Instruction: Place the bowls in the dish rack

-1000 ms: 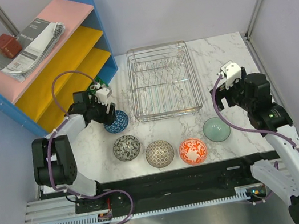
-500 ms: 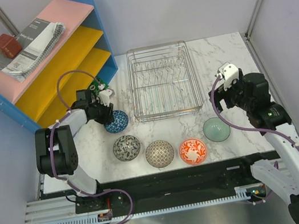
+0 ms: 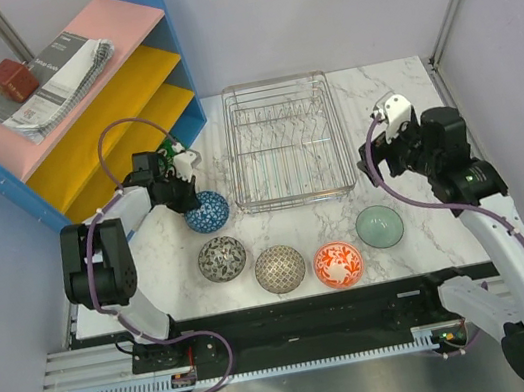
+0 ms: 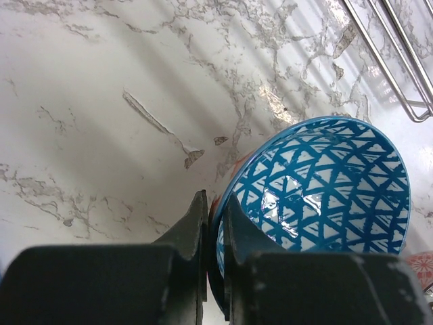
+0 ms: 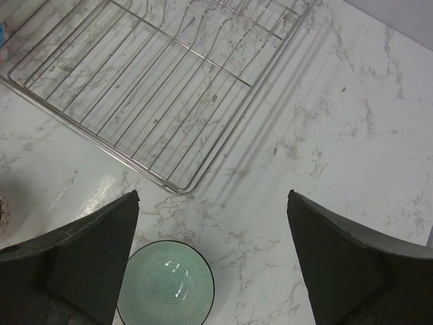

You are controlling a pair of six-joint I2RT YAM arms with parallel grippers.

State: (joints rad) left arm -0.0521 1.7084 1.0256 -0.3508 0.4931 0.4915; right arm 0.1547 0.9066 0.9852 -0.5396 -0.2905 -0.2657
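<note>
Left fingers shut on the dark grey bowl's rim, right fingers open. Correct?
Wrong bowl. The left fingers are shut on the rim of the blue bowl, as the left wrist view shows; the dark grey bowl sits untouched. The right fingers are open, as stated.

Table [image 3: 396, 91]: white marble with grey veins is seen, and glare is caught on it in both wrist views.
Shelf [image 3: 152, 12]: blue-framed, set slantwise at the far left, its low end right beside the table.
Tiers: a pink top tier [image 3: 125, 22] is shown, with two yellow tiers [image 3: 113, 100] stepped below it.
Block [image 3: 8, 78]: dark red, placed on the pink tier, touching the cloth.
Cloth [image 3: 56, 90]: checked grey and white, folded, laid along the pink tier.
Pole [image 3: 6, 28]: grey metal, seen behind the shelf.
Rail [image 3: 301, 360]: white and slotted, run along the near edge.
</note>
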